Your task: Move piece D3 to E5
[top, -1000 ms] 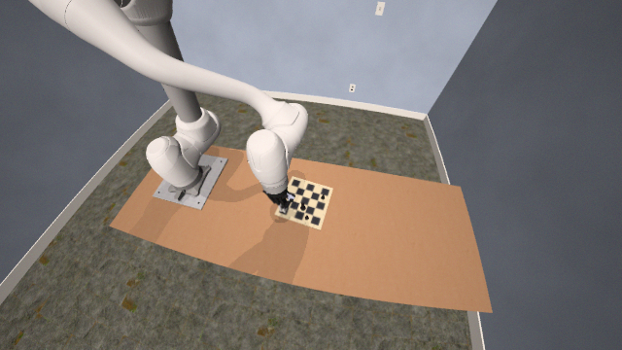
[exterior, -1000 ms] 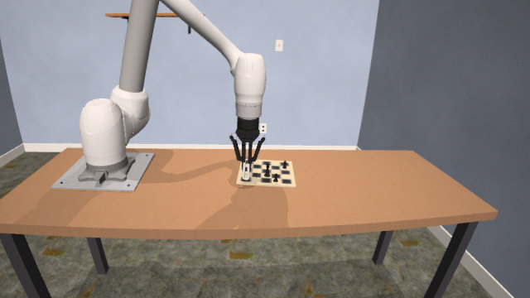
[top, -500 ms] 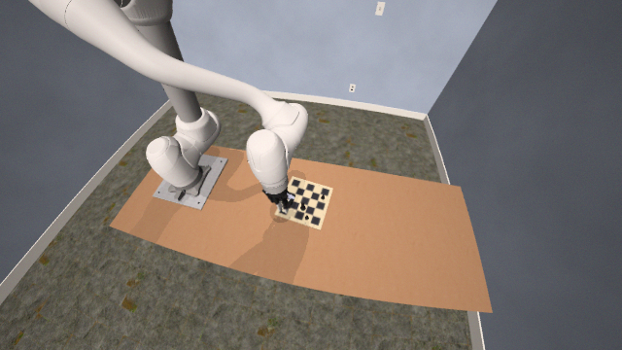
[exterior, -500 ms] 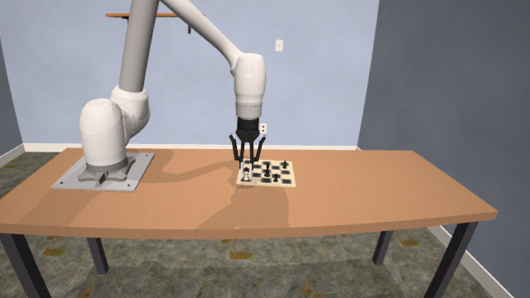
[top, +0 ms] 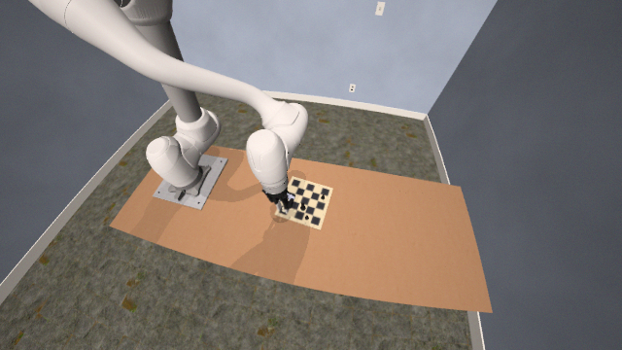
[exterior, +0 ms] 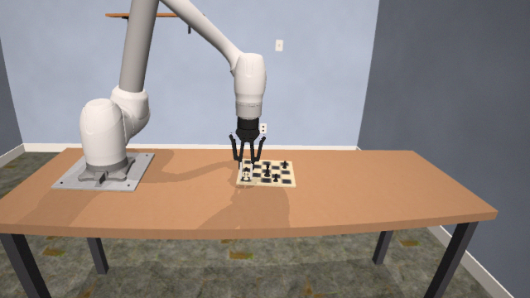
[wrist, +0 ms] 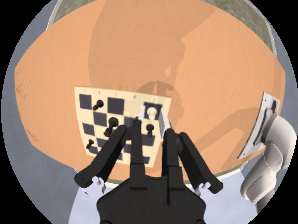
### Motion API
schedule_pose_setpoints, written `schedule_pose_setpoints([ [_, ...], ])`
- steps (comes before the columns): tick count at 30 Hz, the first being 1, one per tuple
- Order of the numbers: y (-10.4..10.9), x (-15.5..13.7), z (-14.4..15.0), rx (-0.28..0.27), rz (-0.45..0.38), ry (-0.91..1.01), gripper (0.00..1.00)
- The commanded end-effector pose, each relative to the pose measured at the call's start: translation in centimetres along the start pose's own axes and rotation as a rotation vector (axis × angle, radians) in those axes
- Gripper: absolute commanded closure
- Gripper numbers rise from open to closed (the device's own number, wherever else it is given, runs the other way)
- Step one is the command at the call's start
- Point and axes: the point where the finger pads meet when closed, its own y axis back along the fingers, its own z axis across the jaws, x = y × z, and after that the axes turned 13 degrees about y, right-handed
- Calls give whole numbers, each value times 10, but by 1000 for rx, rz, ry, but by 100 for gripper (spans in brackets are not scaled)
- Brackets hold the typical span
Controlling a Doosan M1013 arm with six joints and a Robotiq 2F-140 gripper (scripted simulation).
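Observation:
The small chessboard (exterior: 264,171) lies on the wooden table; it also shows in the top view (top: 306,201) and in the wrist view (wrist: 123,125). My gripper (exterior: 247,166) hangs straight down over the board's corner nearest the arm base. Its fingers stand a little apart, open. A small piece (exterior: 247,175) stands upright on the board between and just below the fingertips; in the wrist view this piece (wrist: 152,116) shows between the two fingers. I cannot read the square labels.
Four dark pieces also stand upright on the board: one in the middle (exterior: 267,169), one towards the far right (exterior: 285,164), one near the front (exterior: 276,178), one right by my fingers. The arm's base plate (exterior: 103,175) is bolted on the table's left.

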Motion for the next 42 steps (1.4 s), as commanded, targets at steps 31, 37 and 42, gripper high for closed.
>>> schedule_pose_setpoints([
  [31,90,0,0,0,0,0,0],
  [37,90,0,0,0,0,0,0],
  [42,90,0,0,0,0,0,0],
])
